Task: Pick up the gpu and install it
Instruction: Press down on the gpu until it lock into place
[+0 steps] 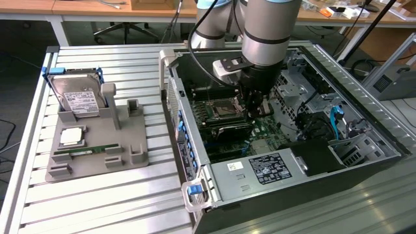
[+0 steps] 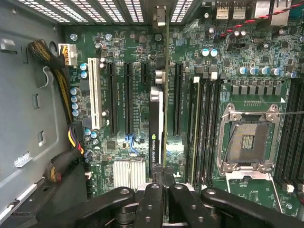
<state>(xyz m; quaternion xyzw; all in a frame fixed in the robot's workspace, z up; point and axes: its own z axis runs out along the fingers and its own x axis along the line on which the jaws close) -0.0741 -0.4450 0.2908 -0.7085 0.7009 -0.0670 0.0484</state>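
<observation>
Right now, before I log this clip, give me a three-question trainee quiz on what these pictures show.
1. True or false: the gripper is shut on the gpu.
2. Where is the gpu? A) on the grey holder B) edge-on over the motherboard slots inside the computer case C) on the slatted table
3. Which part stands upright in the holder, at the exterior view's left?

Key: 1 true. 2 B. 3 the hard drive.

Robotics lab/workshop here: open PC case point(image 1: 286, 146) on slatted metal desk point(image 1: 97, 204), office chair point(image 1: 126, 29) & wooden benches point(image 1: 26, 6) far behind.
</observation>
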